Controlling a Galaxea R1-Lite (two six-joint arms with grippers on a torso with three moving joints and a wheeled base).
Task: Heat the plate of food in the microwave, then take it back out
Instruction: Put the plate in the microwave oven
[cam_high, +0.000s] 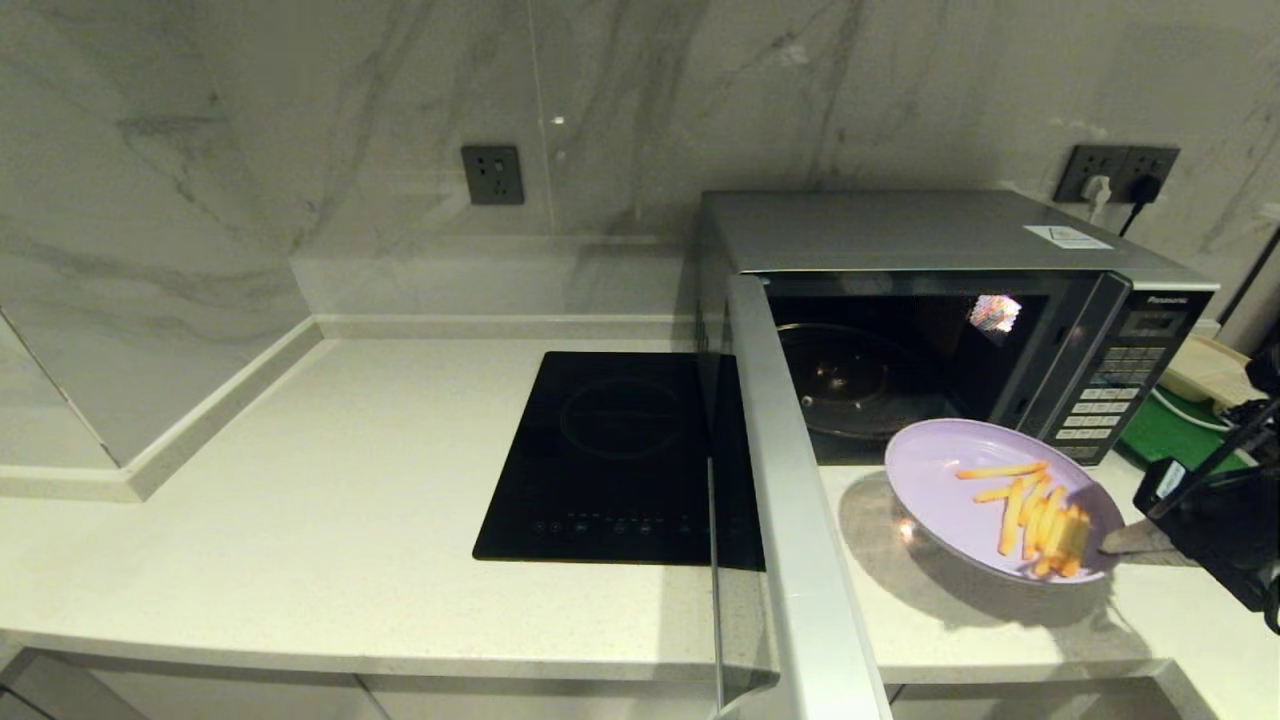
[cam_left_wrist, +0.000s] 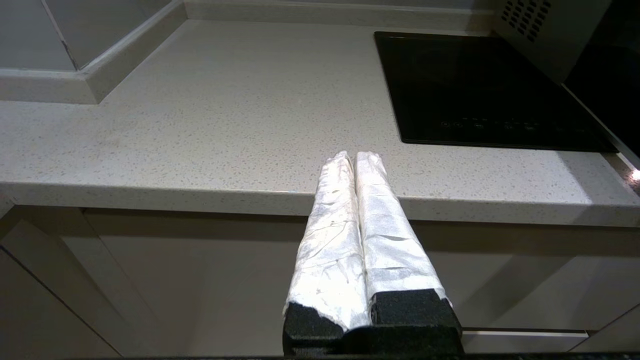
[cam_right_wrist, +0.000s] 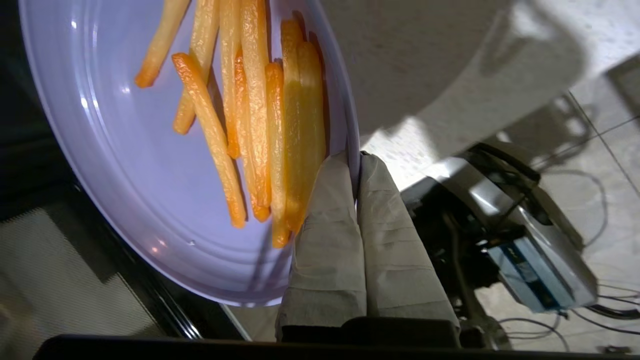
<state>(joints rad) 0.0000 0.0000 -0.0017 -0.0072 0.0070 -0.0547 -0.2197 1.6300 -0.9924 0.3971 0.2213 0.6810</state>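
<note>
Marble-walled kitchen corner, pale speckled counter (cam_high: 330, 480). Black hob (cam_high: 610, 460) set into the counter, just left of the microwave (cam_high: 930, 240). Microwave door (cam_high: 790, 520) swung fully open toward the camera, cavity dark, glass turntable (cam_high: 840, 375) visible inside. Right gripper (cam_high: 1110, 545) clamped on the right rim of the plate (cam_high: 960, 475); in the right wrist view its taped fingers (cam_right_wrist: 325, 240) pinch the rim edge, one above, one below. Plate is held off the counter, tilted, just in front of the microwave opening, shadow on the counter beneath it. Fries (cam_high: 1040, 515) bunched on the plate's gripper side. Left gripper (cam_left_wrist: 355, 160) parked above counter height in front of the counter edge, jaws pressed together, holding nothing. Green tray (cam_high: 1170, 435) right of the microwave.
</note>
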